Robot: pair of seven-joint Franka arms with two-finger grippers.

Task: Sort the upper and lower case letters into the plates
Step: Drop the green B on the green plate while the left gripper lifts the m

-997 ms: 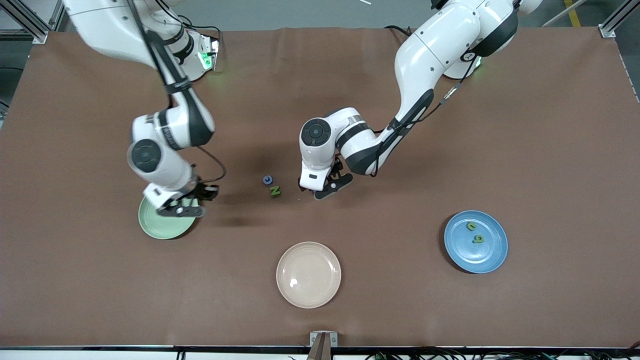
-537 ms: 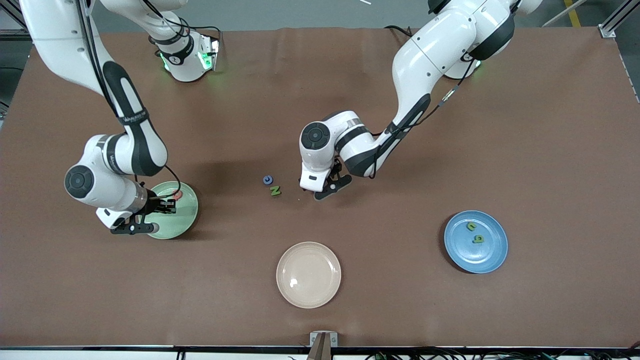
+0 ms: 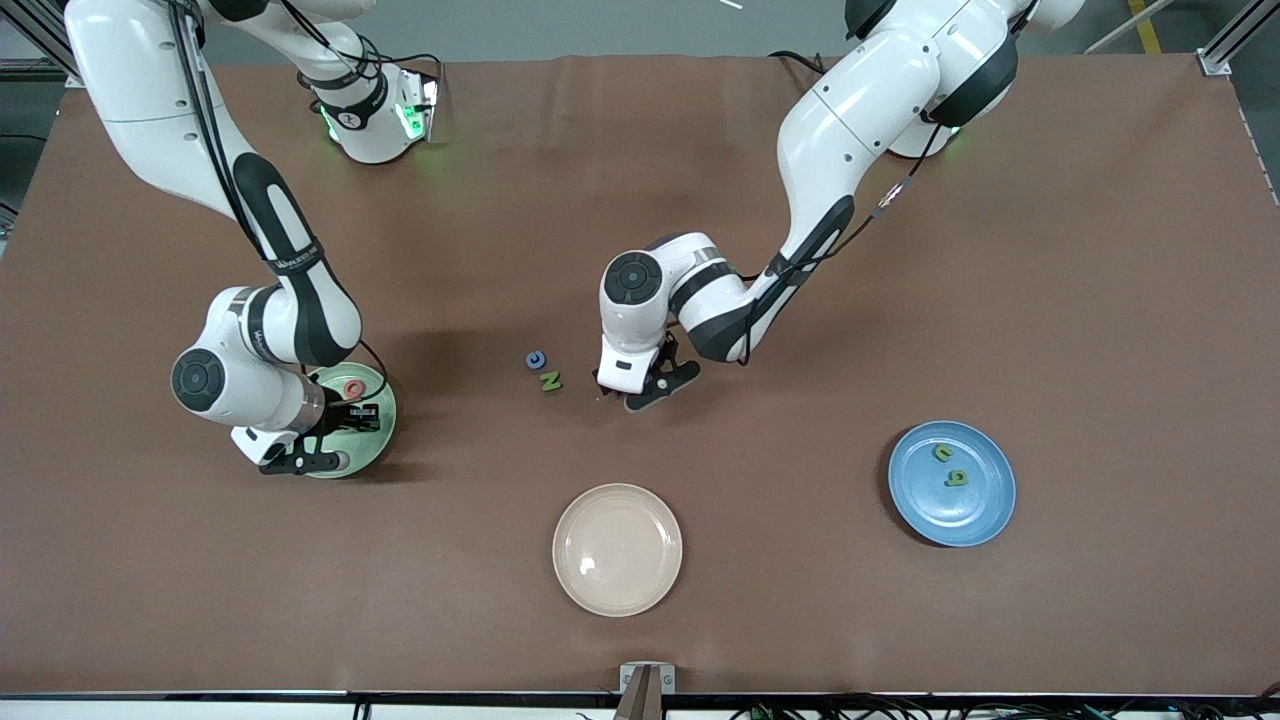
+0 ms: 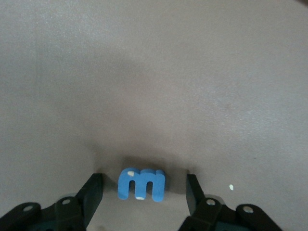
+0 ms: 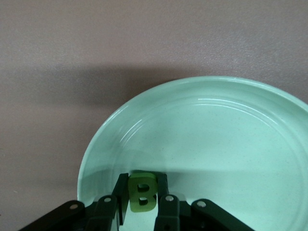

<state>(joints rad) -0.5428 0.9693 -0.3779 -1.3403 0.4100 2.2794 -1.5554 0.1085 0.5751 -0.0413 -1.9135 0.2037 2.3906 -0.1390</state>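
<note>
My right gripper (image 3: 305,458) is shut on a green letter B (image 5: 143,194) and holds it low over the rim side of the pale mint green plate (image 3: 378,432), which takes up the lower right of the right wrist view (image 5: 216,139). A pinkish-red letter (image 3: 354,388) lies in that plate. My left gripper (image 3: 638,392) is open, low at the table, with a blue letter m (image 4: 142,183) lying between its fingers (image 4: 91,192). A blue letter c (image 3: 536,360) and a green N (image 3: 550,381) lie beside it. The blue plate (image 3: 985,510) holds two green letters (image 3: 942,452).
A cream-beige plate (image 3: 617,549) sits nearest the front camera, at the table's middle. The brown table cover (image 3: 900,300) is bare toward the left arm's end apart from the blue plate.
My right arm swung out toward its own end of the table and came back a little, uncovering the mint plate and the pinkish-red letter. My left gripper shifted slightly and stays low.
</note>
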